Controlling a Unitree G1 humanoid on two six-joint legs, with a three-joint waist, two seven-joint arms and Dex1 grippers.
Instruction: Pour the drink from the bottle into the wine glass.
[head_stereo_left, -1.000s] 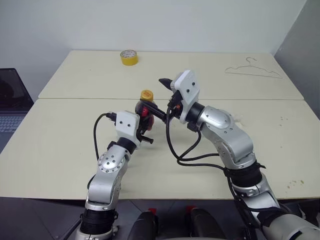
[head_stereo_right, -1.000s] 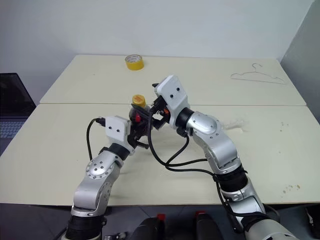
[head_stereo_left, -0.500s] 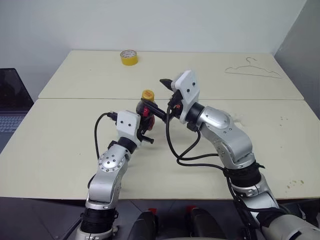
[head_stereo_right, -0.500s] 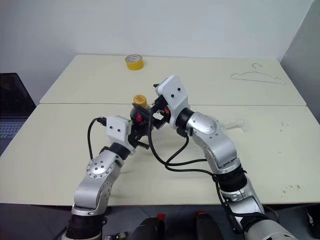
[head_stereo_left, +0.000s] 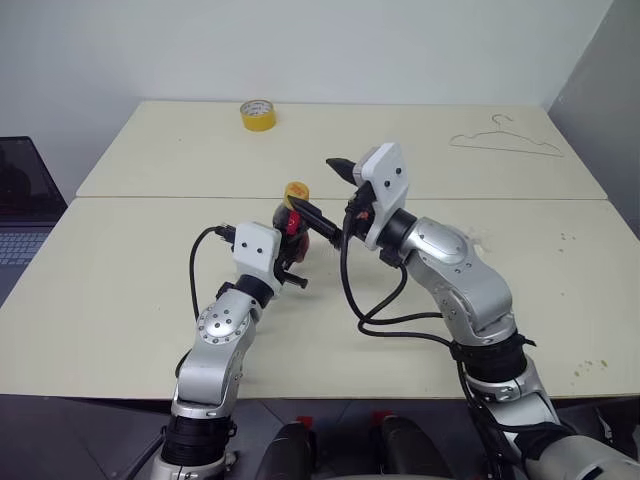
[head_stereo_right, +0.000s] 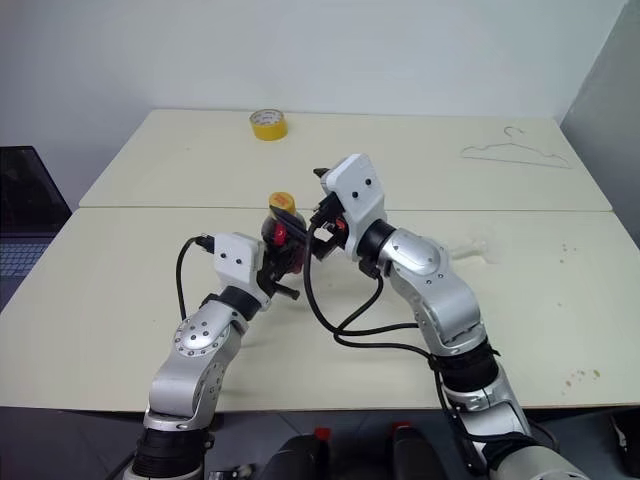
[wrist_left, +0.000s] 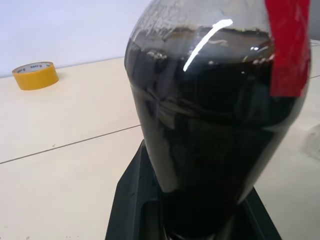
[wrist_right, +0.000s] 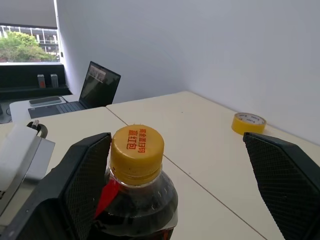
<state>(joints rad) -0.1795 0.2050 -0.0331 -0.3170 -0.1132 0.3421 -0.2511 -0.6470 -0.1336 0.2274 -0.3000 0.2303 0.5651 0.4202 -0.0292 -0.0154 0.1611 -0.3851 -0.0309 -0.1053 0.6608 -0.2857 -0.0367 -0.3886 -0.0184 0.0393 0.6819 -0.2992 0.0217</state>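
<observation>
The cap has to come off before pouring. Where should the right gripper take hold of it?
Grip the yellow cap across its ribbed sides, coming level from the right. The bottle stands upright in the shut left gripper, and the open right gripper already straddles the cap.

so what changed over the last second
The right tool edged slightly away from the bottle's yellow cap; the cap now sits between its open fingers, ungripped. The left tool stayed shut on the bottle. The tape roll and hanger stayed put.
</observation>
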